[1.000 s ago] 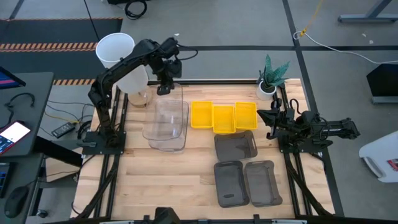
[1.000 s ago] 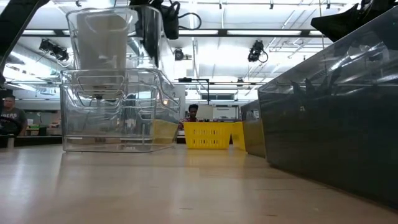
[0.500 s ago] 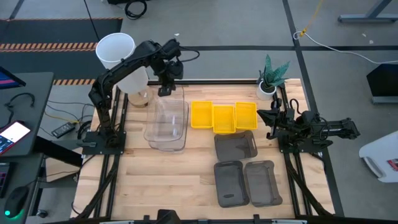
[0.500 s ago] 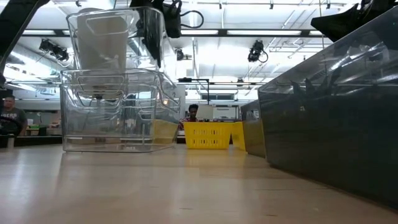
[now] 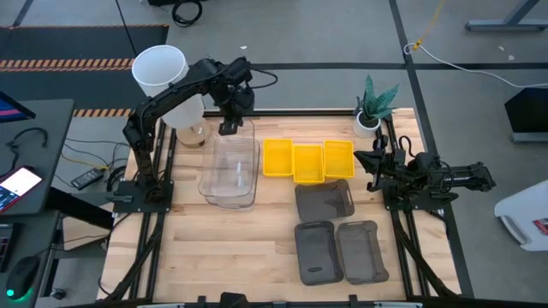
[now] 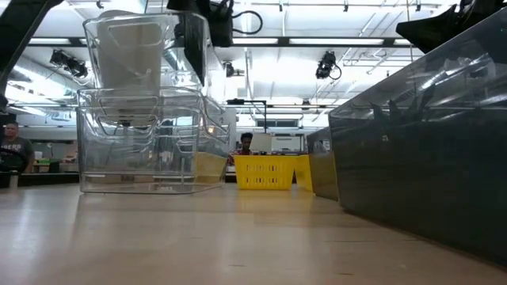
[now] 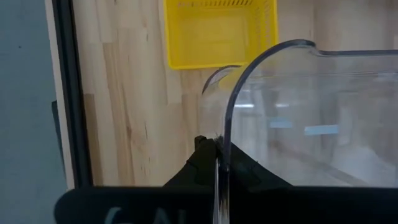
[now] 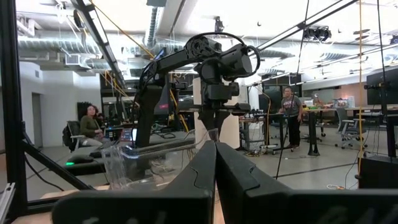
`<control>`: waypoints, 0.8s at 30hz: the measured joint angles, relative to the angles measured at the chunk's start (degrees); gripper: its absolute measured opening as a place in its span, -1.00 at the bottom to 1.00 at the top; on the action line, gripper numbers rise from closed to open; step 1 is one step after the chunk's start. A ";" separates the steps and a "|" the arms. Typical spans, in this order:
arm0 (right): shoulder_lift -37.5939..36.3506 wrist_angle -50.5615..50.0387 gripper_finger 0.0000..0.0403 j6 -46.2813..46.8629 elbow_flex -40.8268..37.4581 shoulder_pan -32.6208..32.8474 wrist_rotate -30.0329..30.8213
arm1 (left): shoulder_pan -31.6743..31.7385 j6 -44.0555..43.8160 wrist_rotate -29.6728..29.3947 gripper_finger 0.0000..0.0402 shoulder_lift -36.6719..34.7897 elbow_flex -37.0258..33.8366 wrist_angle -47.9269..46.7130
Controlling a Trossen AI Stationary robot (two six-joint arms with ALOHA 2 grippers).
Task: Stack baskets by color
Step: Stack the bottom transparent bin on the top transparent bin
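My left gripper is shut on a clear basket, which hangs over a stack of clear baskets on the table's left half. Whether the held basket touches the stack I cannot tell. Three yellow baskets stand in a row at mid-table. Three dark grey baskets lie singly nearer the front. My right gripper waits shut at the table's right edge, touching nothing. My left gripper pinches the clear basket's far end wall, one finger inside the basket and one outside. The fingers come steeply from above, pointing down. The basket hangs roughly level above the clear stack.
A tall white cylinder stands just beyond the table's far left corner, close to my left arm. A small white plant pot sits at the far right corner. Bare wood lies at the front left.
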 joint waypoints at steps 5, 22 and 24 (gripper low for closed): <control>0.00 0.00 -0.92 -0.02 -0.02 0.00 -0.01 | -1.59 0.25 -0.88 -0.97 0.00 0.00 -0.15; -0.02 0.00 -0.92 -0.01 -0.02 0.00 -0.02 | -4.39 -2.00 -2.61 -0.97 0.07 0.00 -2.49; -0.02 0.00 -0.92 -0.02 0.00 0.00 -0.01 | -4.38 -2.61 -2.24 -0.97 0.81 0.00 -2.71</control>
